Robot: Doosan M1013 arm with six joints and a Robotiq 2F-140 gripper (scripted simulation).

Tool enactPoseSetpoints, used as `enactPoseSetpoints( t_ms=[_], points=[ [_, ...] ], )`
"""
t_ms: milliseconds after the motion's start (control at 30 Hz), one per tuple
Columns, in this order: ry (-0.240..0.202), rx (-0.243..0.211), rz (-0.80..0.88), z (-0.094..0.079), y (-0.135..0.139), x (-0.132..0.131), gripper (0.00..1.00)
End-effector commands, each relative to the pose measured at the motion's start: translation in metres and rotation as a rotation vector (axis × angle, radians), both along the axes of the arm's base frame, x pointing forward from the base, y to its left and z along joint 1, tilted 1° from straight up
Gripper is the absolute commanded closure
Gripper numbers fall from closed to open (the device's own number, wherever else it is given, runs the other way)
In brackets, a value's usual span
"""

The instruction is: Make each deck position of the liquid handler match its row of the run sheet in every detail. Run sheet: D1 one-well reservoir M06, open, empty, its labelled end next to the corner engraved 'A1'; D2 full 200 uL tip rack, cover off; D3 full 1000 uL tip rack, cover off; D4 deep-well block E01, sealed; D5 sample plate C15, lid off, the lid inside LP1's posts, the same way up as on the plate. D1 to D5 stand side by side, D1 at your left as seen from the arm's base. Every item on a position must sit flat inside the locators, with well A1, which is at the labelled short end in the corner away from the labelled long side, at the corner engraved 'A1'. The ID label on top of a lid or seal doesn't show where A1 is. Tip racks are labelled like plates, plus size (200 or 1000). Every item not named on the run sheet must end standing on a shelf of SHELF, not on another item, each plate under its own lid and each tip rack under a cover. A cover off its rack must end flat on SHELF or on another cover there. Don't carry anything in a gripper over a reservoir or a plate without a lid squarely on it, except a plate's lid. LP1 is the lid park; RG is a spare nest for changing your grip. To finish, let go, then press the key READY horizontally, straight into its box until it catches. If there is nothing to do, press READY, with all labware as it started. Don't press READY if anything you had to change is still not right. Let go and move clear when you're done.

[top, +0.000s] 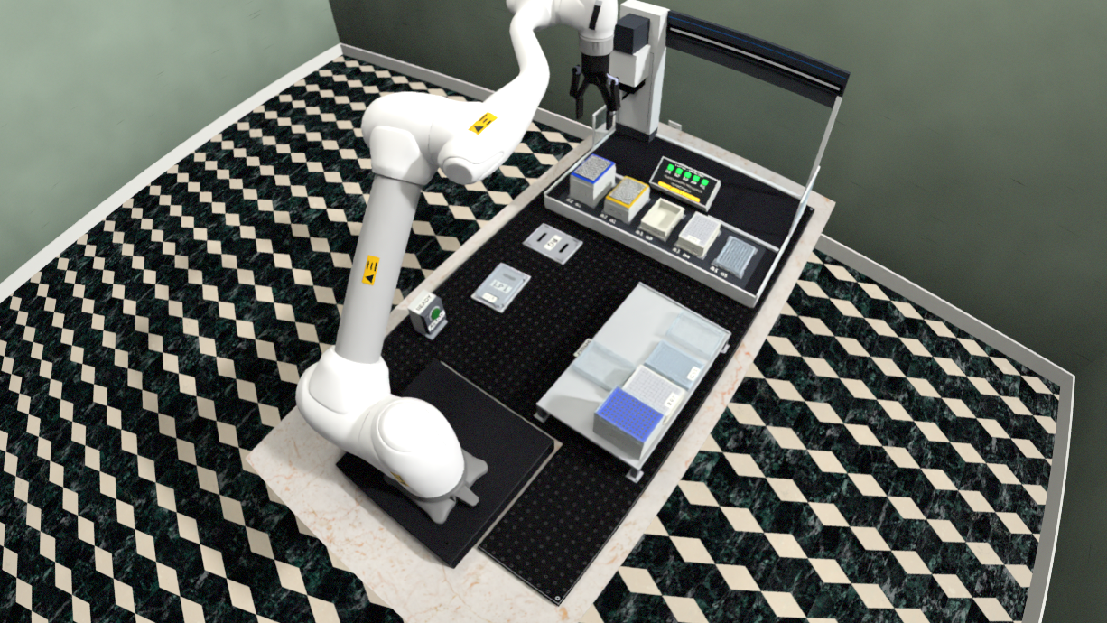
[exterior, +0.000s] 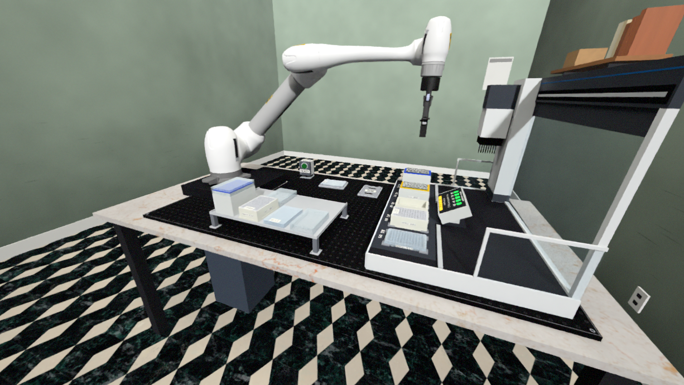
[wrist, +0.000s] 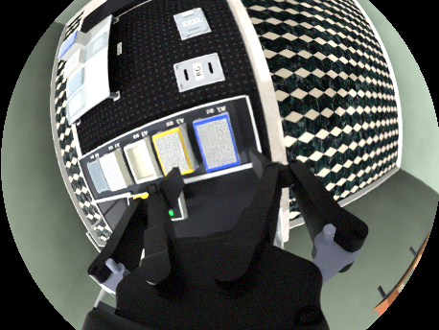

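My gripper (top: 594,94) is open and empty. It hangs high above the far left end of the liquid handler deck, beside the pipetting head (top: 637,42); it also shows in the exterior view (exterior: 423,128) and in the wrist view (wrist: 226,177). On the deck, from left, stand a blue-rimmed tip rack (top: 592,179), a yellow-rimmed tip rack (top: 627,198), an open cream reservoir (top: 660,218), a white deep-well block (top: 698,234) and a clear plate (top: 734,255). The LP1 nest (top: 500,288) holds a flat clear piece. The RG nest (top: 548,239) is bare. The READY key box (top: 428,314) stands near the arm.
The SHELF (top: 637,363) holds a blue-covered tip rack (top: 628,413), a white plate (top: 654,386), a bluish plate (top: 675,362) and clear flat pieces (top: 602,362). A status panel (top: 684,181) with green lights and the gantry frame (top: 821,146) stand behind the deck row.
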State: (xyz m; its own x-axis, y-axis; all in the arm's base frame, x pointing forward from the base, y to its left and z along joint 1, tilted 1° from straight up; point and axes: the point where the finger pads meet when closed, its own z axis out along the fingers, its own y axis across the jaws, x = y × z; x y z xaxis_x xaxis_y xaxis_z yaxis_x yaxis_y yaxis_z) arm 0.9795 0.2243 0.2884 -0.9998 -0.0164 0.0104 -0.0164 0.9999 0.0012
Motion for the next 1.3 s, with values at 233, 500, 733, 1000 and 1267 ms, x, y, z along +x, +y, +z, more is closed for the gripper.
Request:
enactPoseSetpoints(
  t_ms=[233,500,733,1000,1267],
  points=[
    [-0.002,0.001,0.0,-0.011,0.0,0.0,0.34],
    [-0.002,0.001,0.0,-0.025,0.0,0.0,0.34],
    [-0.002,0.001,0.0,-0.033,0.0,0.0,0.34],
    [-0.002,0.001,0.0,-0.046,0.0,0.0,0.34],
    [-0.002,0.001,0.0,-0.056,0.0,0.0,0.34]
  ],
)
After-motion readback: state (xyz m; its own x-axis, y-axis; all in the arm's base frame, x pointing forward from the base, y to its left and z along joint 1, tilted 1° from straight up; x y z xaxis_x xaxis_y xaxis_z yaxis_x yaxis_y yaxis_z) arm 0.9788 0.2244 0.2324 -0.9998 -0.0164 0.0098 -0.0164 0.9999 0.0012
